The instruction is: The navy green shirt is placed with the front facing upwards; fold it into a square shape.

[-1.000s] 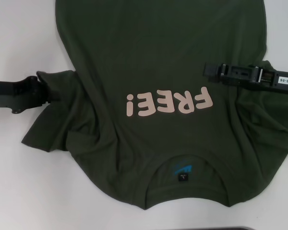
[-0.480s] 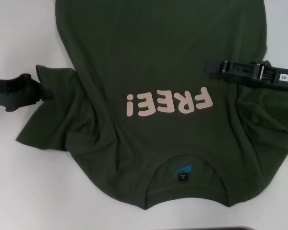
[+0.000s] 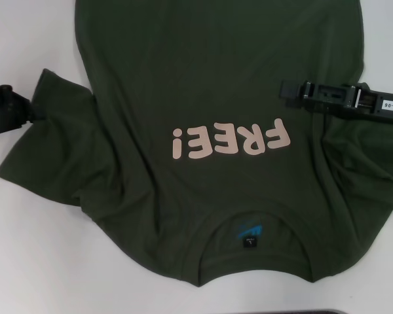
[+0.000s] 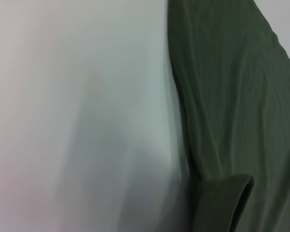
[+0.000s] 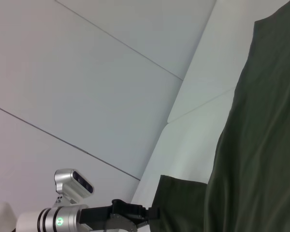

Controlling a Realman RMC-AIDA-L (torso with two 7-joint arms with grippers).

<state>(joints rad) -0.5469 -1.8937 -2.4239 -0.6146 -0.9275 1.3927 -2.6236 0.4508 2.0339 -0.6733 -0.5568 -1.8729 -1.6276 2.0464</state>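
Large dark olive-green cotton T-shirt (image 3: 216,131) lies front-up on white tabletop (image 3: 26,261), pink letters showing. Left gripper (image 3: 27,108) clamps sleeve edge between its jaws, likely to spread it flat. Right gripper (image 3: 283,90) hovers over opposite side; jaw state: cannot tell.

Pretty sure I'm in some kind of lab or test room. I'm working over a plain white table (image 3: 39,261), and behind it my right wrist camera shows bare white wall panels (image 5: 87,72) with thin seams. Nothing homey here, just blank surfaces.
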